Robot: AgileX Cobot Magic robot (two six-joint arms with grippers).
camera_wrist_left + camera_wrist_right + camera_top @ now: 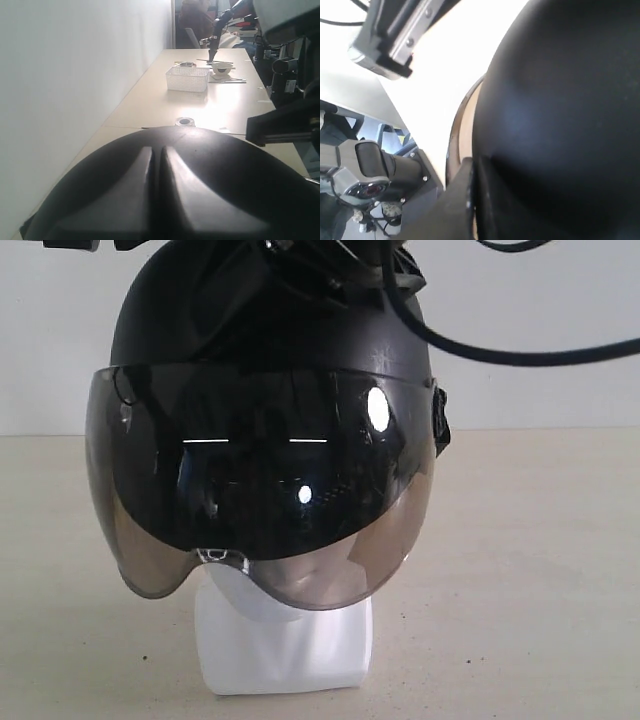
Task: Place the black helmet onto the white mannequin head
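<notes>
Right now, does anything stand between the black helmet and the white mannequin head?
Nothing visible does. The black helmet already sits over the white mannequin head. Its tinted visor hangs in front of the face, and only the neck and base show clearly below it.

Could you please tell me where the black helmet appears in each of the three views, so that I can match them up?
Exterior view: the black helmet fills the upper centre, sitting over the white mannequin head.
Left wrist view: the black helmet spans the bottom as a dark dome.
Right wrist view: the black helmet fills the right side.
Shared landmark: the pale table, which also lies beyond the helmet in the left wrist view.
</notes>
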